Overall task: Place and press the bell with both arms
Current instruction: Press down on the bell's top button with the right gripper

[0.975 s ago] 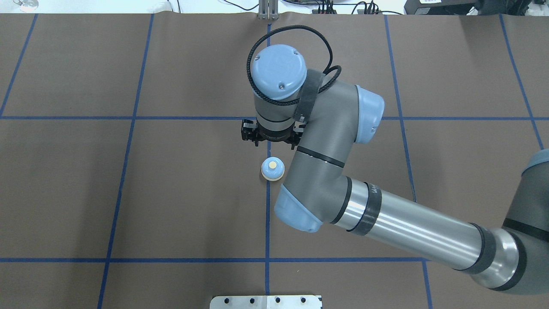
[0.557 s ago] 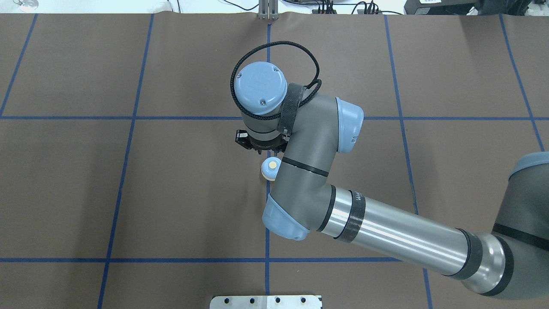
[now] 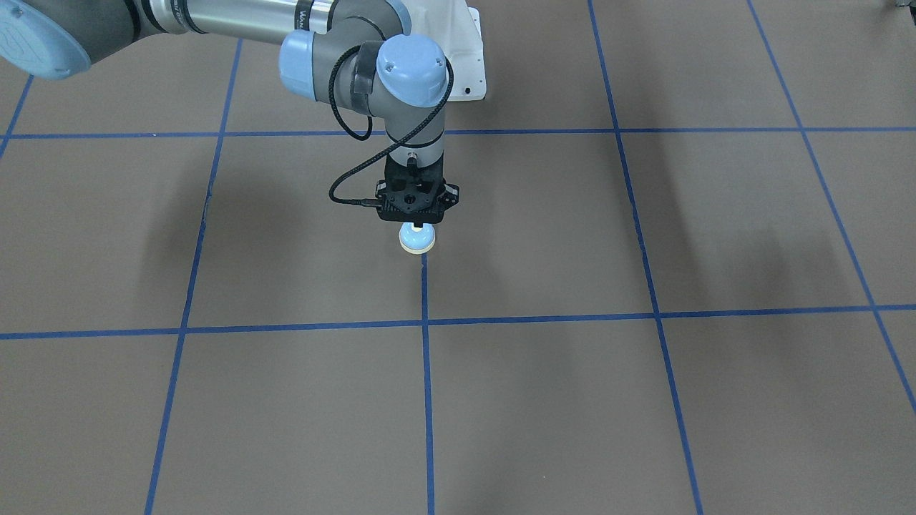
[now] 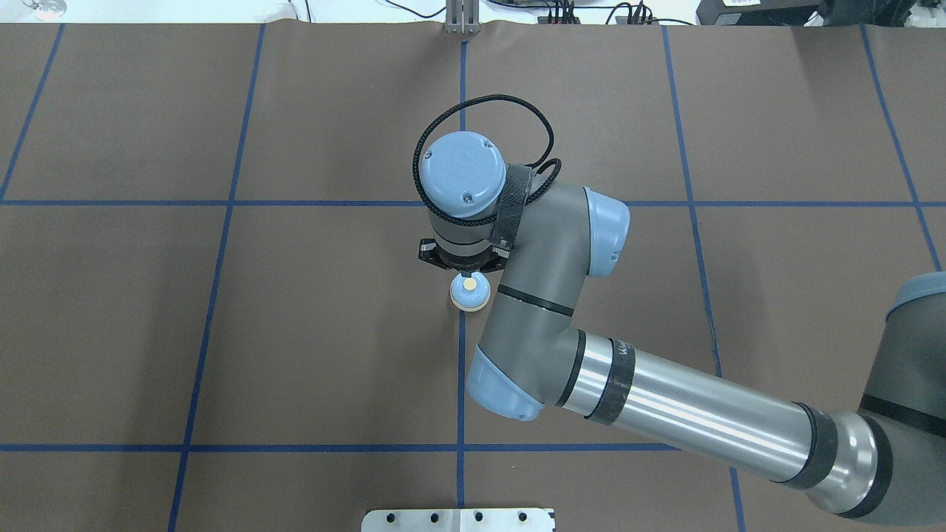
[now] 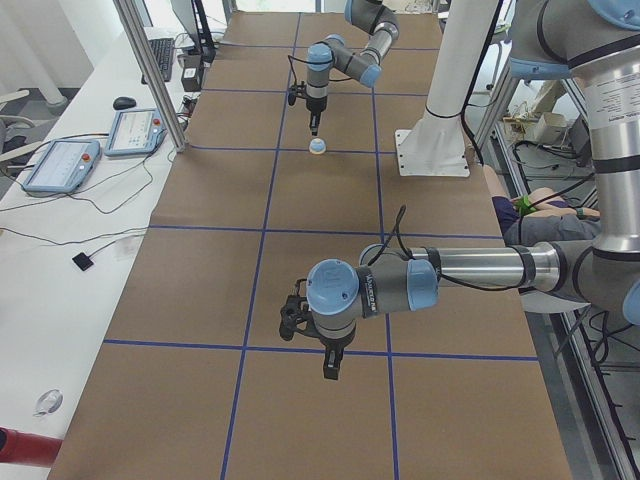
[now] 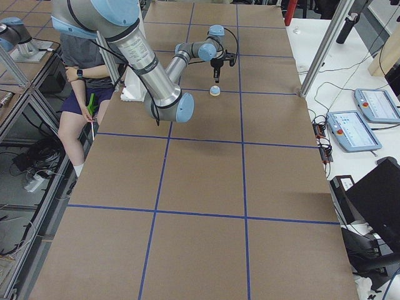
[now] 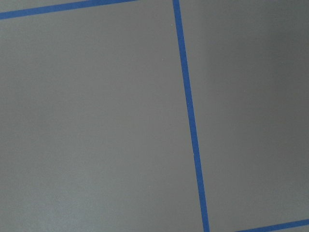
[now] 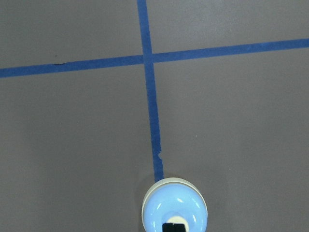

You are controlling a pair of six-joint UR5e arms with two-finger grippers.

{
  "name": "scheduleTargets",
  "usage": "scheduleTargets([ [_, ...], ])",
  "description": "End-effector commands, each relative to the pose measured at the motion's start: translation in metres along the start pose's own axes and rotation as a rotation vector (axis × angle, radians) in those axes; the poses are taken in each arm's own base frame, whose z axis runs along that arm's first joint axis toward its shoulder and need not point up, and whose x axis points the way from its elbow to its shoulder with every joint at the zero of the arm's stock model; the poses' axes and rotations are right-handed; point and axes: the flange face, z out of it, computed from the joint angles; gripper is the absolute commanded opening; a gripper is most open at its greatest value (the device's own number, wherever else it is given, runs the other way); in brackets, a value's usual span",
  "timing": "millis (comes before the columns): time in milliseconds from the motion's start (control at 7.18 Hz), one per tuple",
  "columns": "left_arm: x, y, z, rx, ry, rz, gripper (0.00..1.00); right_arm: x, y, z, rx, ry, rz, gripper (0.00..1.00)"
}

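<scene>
Two fingers (image 8: 174, 227) clenched flat together with nothing between, to serve as one blunt poker rather than a clamp: right gripper (image 3: 417, 227) pointed straight down, tips still a little above the cream-yellow button (image 4: 469, 284) of the bell (image 3: 417, 241). Button not yet touched or pressed. Bell itself upright on the worktop (image 4: 318, 347), free of any grasp, seated on a blue tape line (image 8: 153, 121) a little short of a crossing of two lines, near the middle of the brown covering; judged already placed, with the pressing step in hand. Vertical approach probably chosen to push the plunger along its own axis and avoid tipping or sliding so light a thing. Behind the wrist, right arm (image 4: 665, 403) bent sharply, forearm reaching in from the robot's side to leave the last joint stacked over the bell. Far off, left arm (image 5: 470, 270) parked well apart toward the other end of the worktop, left gripper (image 5: 331, 365) hanging above a tape line with nothing under it; shown only from the side, so impossible to tell whether released or clenched. Nothing but bare covering and tape in its wrist camera. As for writing: white lettering on a black band (image 4: 624, 347) around the right forearm, too small to read; two teach pendants (image 5: 135, 130) beside the worktop with pale screens, text illegible. No brand or label to make out on the bell.
</scene>
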Motion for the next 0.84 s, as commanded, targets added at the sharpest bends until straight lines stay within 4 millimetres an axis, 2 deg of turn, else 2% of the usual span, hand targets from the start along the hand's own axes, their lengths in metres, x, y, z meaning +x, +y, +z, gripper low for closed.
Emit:
scheduleTargets([
  [0,0.0001,-0.0017,-0.0006,0.001,0.000,0.001,1.00,-0.0023,0.0025,0.0183,-0.002,-0.017,-0.003,0.00],
  [697,0.0006,-0.0033,-0.0015,0.003,-0.001,0.004,1.00,0.0047,0.0062,0.0226,-0.012,-0.010,0.002,0.00],
])
